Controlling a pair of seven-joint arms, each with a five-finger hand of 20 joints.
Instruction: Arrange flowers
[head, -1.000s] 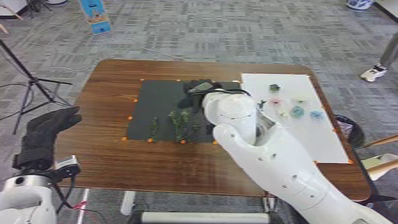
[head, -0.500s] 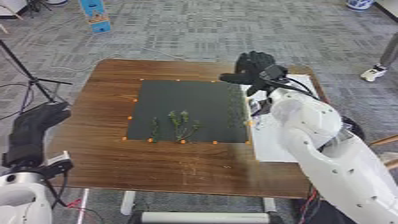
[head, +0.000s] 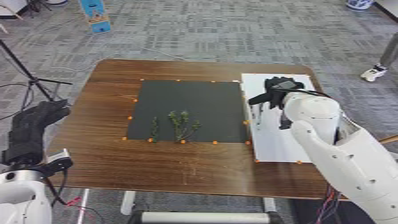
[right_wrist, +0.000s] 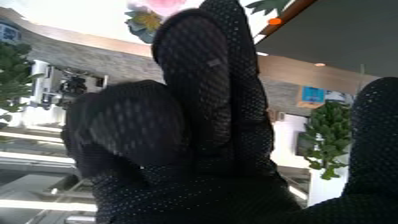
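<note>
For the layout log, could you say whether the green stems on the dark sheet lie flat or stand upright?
Flat: in the head view, the stems lie stretched along the dark sheet.

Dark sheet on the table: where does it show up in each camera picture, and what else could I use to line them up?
Head view: mid-table, left of the white sheet, with green stems on the dark sheet.
Right wrist view: the dark sheet lies beyond the right hand.
Shared landmark: the white sheet.
</note>
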